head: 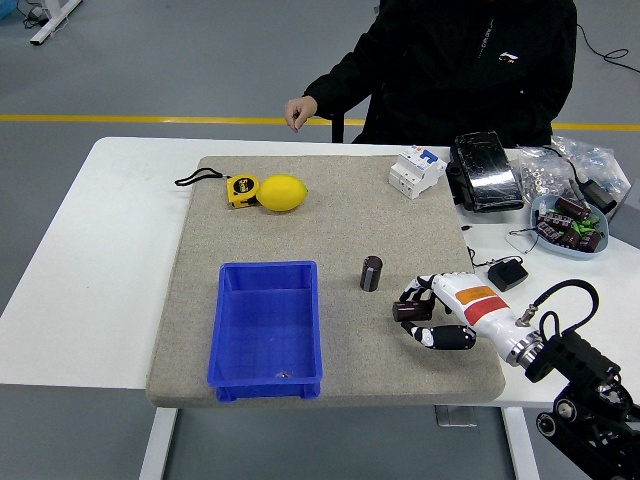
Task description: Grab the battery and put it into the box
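A small dark cylindrical battery (371, 273) stands upright on the grey mat (330, 215), right of the blue box (266, 328). My right hand (420, 315) is held low above the mat a short way to the battery's lower right, fingers nearly closed and holding another small dark cylinder. There is a gap between the fingertips and the battery. The blue box is open-topped with only a tiny scrap inside. My left arm is out of sight.
A yellow lemon (283, 193) and a yellow tape measure (240, 189) lie at the mat's far left. A white breaker (417, 171), a black case (484, 172), a bowl of parts (568, 226) and a black adapter (508, 274) sit at right. A person's hand (298, 112) hovers beyond the far edge.
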